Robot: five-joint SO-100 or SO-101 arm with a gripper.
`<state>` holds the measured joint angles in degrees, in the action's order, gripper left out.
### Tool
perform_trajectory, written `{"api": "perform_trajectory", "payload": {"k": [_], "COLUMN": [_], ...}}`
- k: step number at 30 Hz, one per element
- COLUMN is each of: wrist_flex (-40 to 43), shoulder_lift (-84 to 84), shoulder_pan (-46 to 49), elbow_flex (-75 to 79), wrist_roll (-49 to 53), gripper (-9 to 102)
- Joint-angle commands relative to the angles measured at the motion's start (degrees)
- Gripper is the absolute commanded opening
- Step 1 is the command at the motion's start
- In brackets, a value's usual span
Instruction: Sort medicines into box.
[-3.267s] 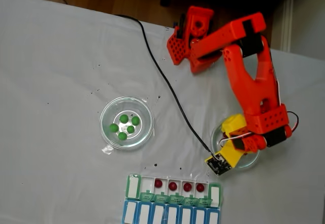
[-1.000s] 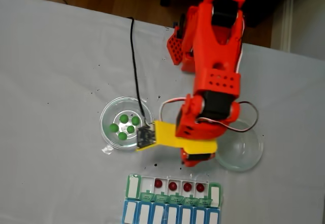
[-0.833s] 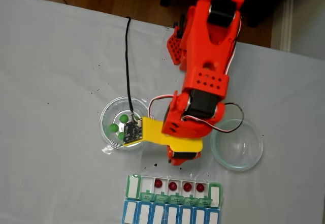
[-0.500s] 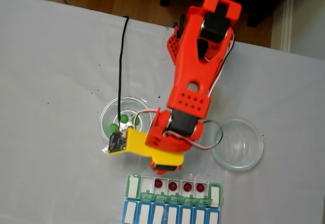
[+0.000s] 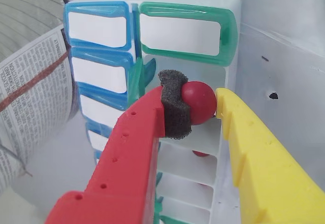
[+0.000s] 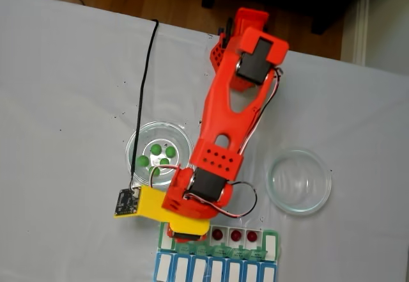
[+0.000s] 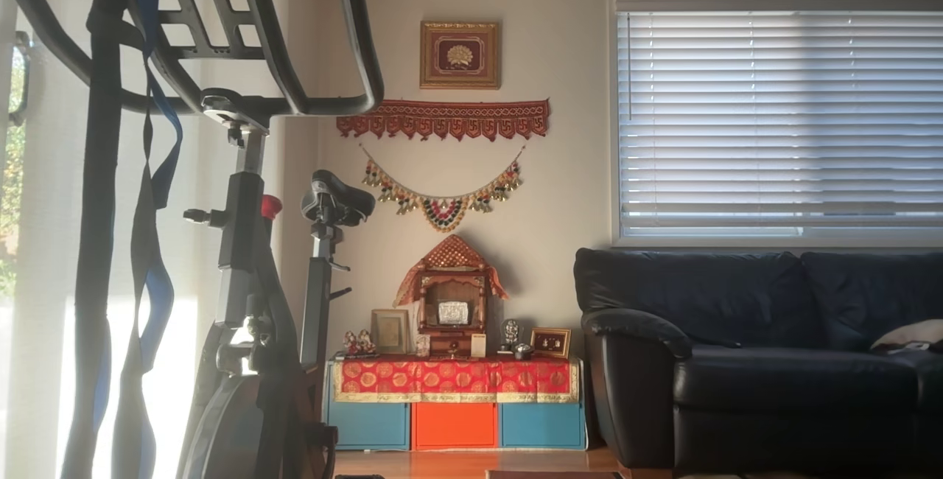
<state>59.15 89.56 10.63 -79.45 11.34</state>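
the red-and-yellow two-finger gripper (image 5: pixel 203 104), jaws nearly closed on a small round dark red pill (image 5: pixel 199 102), hangs over the white-and-green pill organizer (image 5: pixel 223 36); centre it over the empty open compartment before releasing.

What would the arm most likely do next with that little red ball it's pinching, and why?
Probably open its fingers and let go. In the wrist view the gripper holds a dark red pill right above an open white compartment of the pill organizer, next to the closed green lid. Compartments farther along already hold red pills, and this one looks empty, though the pill partly hides it.
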Motion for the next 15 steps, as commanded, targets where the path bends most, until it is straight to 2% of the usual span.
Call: {"api": "perform_trajectory", "payload": {"k": [1,15], "wrist_flex": [-0.53,-2.64], "shoulder_lift": [0.70,2.11], "shoulder_pan": [-1.41,-4.39], "elbow_flex": [6.42,1.49], "wrist_roll": [-0.09,0.00], "gripper": [1,1]}}
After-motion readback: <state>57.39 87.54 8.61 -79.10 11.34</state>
